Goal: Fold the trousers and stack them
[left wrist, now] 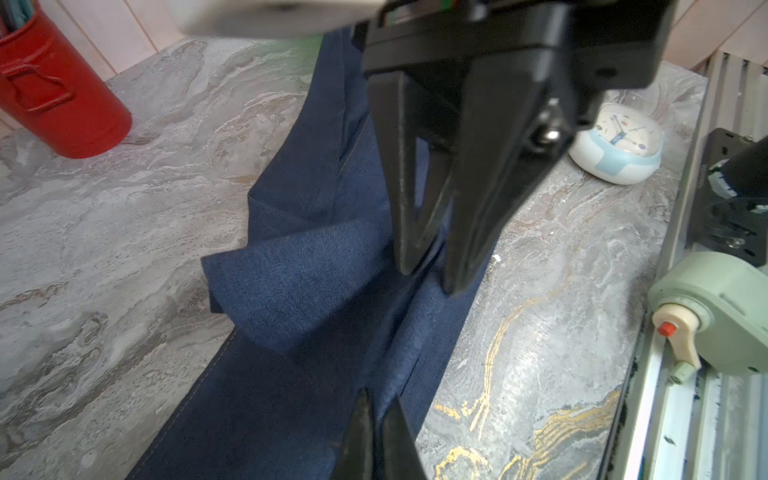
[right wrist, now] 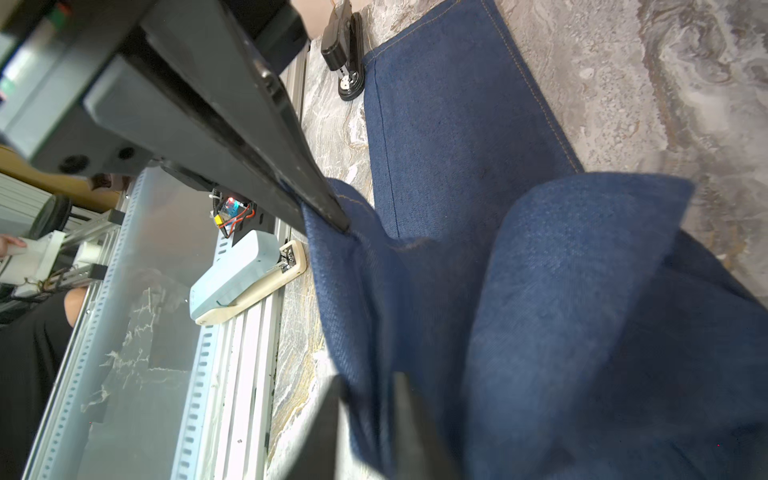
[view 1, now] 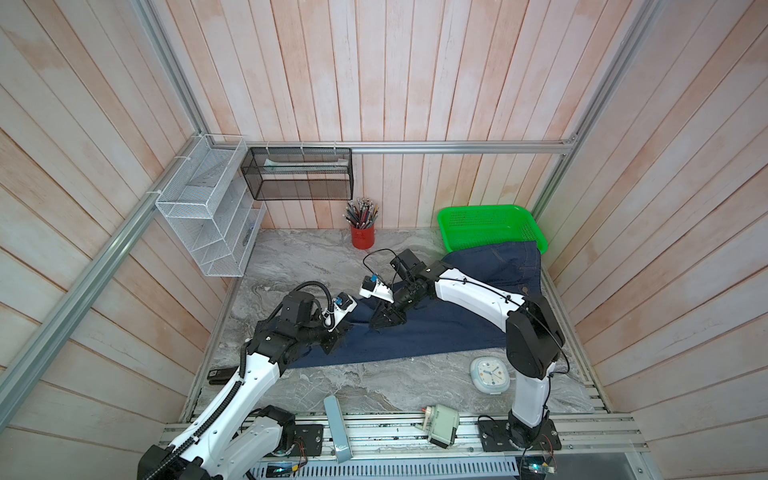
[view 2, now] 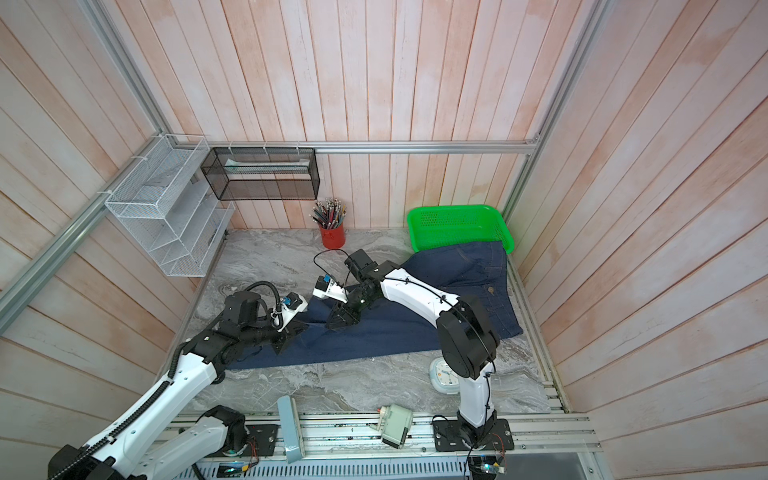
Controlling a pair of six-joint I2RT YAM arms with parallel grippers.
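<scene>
The dark navy trousers (view 1: 457,328) (view 2: 395,332) lie stretched across the marble table, waist at the back right against the green basket, legs running toward the front left. My left gripper (view 1: 331,347) (view 2: 283,347) (left wrist: 380,395) is shut on a pinch of the far leg's raised end. My right gripper (view 1: 380,322) (view 2: 338,320) (right wrist: 368,382) stands just to the right of it over a raised fold of denim (left wrist: 291,286). Its jaws are apart, with loose cloth still hanging between them. In the left wrist view the right gripper (left wrist: 432,276) points down onto the leg.
A green basket (view 1: 446,232) sits at the back right, a red pencil cup (view 1: 362,241) at the back. A white clock (view 1: 490,374) lies by the right arm's base. A black stapler (view 1: 218,376), a blue stapler (view 1: 336,432) and a grey-green device (view 1: 442,424) sit along the front.
</scene>
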